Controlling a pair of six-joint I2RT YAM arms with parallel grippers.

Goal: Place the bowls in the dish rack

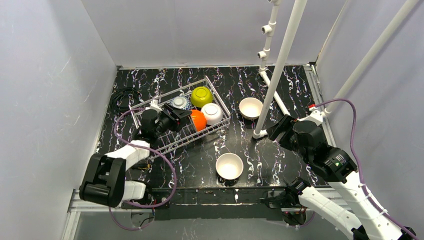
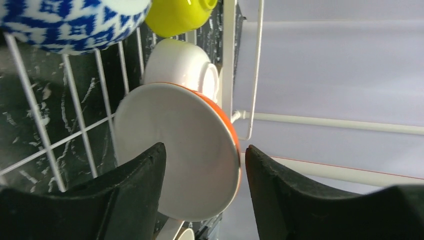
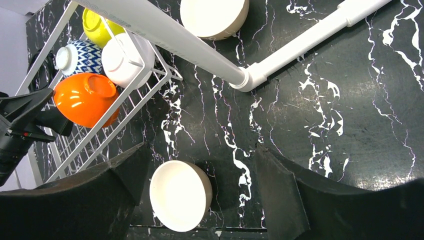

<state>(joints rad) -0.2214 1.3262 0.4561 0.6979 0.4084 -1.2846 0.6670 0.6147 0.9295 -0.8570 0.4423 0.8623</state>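
The left tool (image 2: 205, 149) is standing with its fingers apart on either side of the orange bowl (image 1: 198, 120). That bowl is leaning in the dish rack (image 1: 172, 141) beside the white bowl (image 1: 212, 113), blue-patterned bowl (image 1: 179, 103) and yellow-green bowl (image 1: 201, 96). The right tool (image 3: 202, 147) is hanging wide apart over the table by the white pipe.

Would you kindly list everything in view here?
Dish rack: one, white wire, back left.
Racked bowls: four, yellow-green, blue-white, white, orange, inside the rack.
Loose bowls: two, tan-white, one right of the rack, one near the front edge.
Table: one, black marbled, underneath.
Pipe frame: one, white, back right.
Cable coil: one, black, far left.
Left hand: one, black, open at the orange bowl.
Right hand: one, black, open over the table's right side.
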